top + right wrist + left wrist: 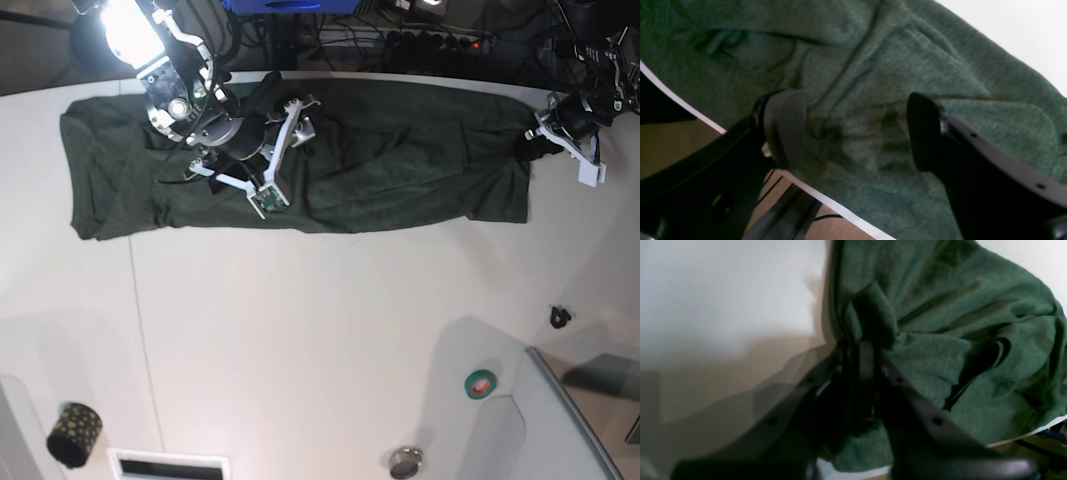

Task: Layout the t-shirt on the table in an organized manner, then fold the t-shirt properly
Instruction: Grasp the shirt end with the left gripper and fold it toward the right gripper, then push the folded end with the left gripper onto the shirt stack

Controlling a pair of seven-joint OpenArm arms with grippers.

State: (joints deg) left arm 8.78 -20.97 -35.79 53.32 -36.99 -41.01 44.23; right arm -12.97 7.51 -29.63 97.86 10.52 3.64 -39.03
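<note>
White surface [320,340], broad and smooth, thin seam line down its left part in the base view. Cables and dark clutter beyond the far edge, bright lamp glare at far left.

T-shirt [300,165] dark green, stretched in a long wrinkled band along the far edge of the surface, left to right. Left end squared off and flat; middle rumpled; right end still broad, creased at the grip.

Right tool [857,133] over the left-middle of the t-shirt, fingers spread wide apart, released, nothing between them but the cloth lying below. Grey pad [785,128] of one finger low, close above the fabric near the white edge of the surface; shadows of both fingers on the cloth. Same tool in the base view [262,160] over the rumpled middle.

Left tool [867,356] at the far right end of the t-shirt, clenched on a pinched fold of green cloth, the fold standing up above the closed fingertips. Fabric gathered in creases running toward the grip. In the base view, left tool [545,130] at the pinched right end, near the far right edge.

Small things on the near part of the surface, well apart from the t-shirt: dark patterned roll [74,433] at near left, green tape ring [480,382] at near right, small round metal piece [405,462], small black bit [560,317].
</note>
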